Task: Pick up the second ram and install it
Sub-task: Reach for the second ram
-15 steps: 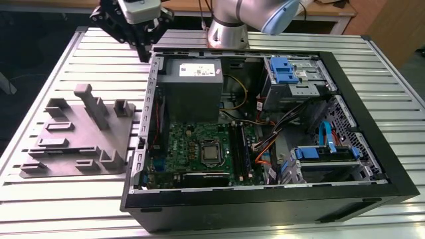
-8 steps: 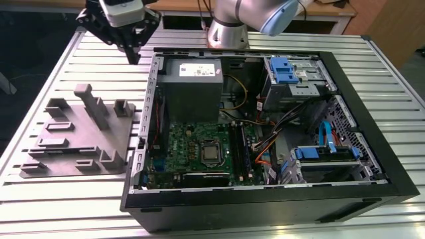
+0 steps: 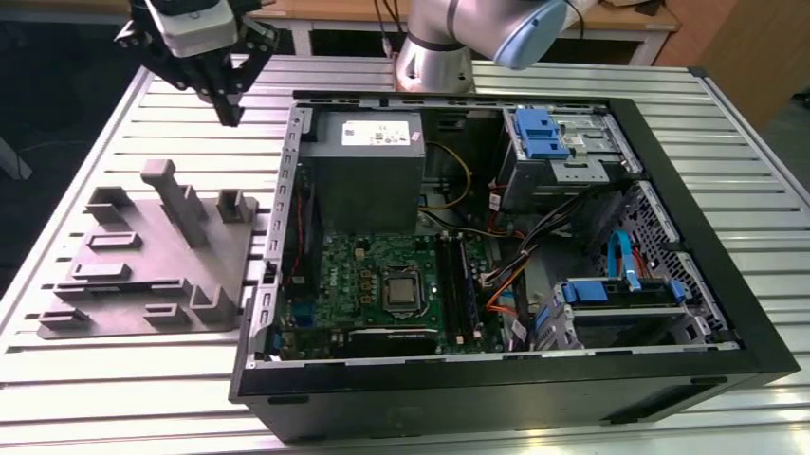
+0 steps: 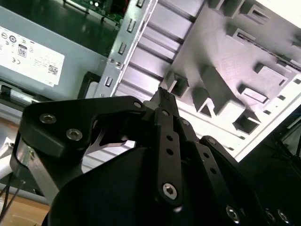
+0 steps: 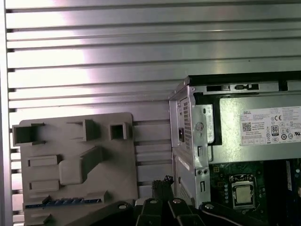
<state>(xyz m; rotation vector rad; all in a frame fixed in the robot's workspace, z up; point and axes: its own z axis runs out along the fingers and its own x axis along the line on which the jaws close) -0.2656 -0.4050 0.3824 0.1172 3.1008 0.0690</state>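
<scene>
The second ram [image 5: 63, 201] shows as a thin blue strip lying in a long slot of the grey fixture [image 5: 75, 179], at the fixture's end farthest from my gripper. In the exterior view my gripper [image 3: 231, 116] hangs above the slatted table, beyond the fixture [image 3: 139, 275] and beside the back left corner of the open computer case [image 3: 506, 379]. Its dark fingers [image 4: 162, 96] taper to a single tip, shut with nothing between them. The black memory slots [image 3: 458, 289] run along the green motherboard [image 3: 360, 284] inside the case.
A grey power supply [image 3: 367, 161] fills the case's back left, and blue drive brackets [image 3: 538, 133] stand at the exterior view's right. Cables cross the case's middle. The fixture carries a tall post [image 3: 177, 204] and several raised blocks. Slatted table surface [image 3: 190, 398] surrounds everything.
</scene>
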